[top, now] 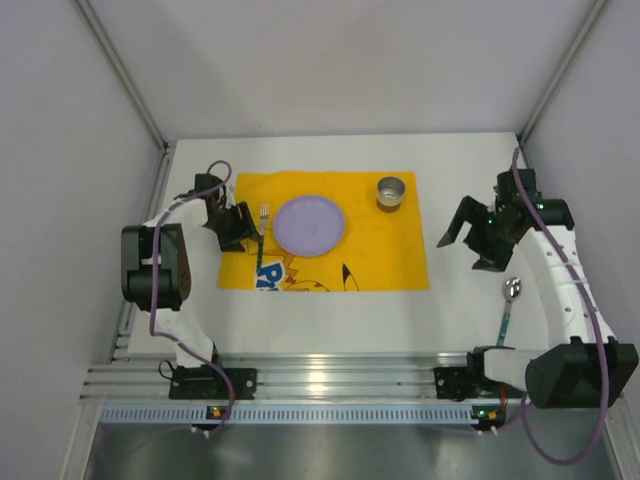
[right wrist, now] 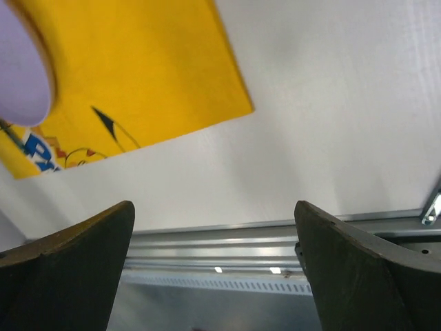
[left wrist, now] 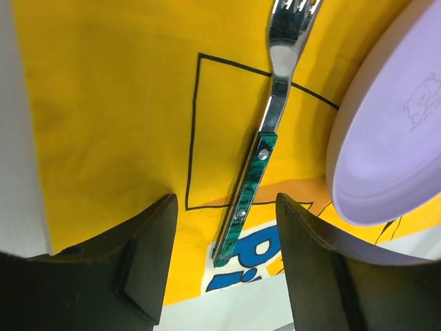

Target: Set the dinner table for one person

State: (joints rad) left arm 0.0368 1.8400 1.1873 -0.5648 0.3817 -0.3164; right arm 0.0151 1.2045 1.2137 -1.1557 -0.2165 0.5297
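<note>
We record the white counter (top: pixel 330 320) spanning the cell, bearing a yellow mat (top: pixel 390 255) with purple plate (top: pixel 310 223), fork (top: pixel 262 235) just left of it, spoon (top: pixel 510 300) at near right; left claw (top: pixel 240 228) spread astride the fork handle, right claw (top: pixel 468 248) spread above the counter right of the mat.

Partly hidden blue letters "Pi" on the yellow mat (left wrist: pixel 103 103)

Spotted a yellow printed mat (top: pixel 380 255) holding a lilac plate (top: pixel 310 223), fork (top: pixel 264 212) just left of it, metal cup (top: pixel 391 193) far right — spoon (top: pixel 512 290) off the mat, right side.
</note>
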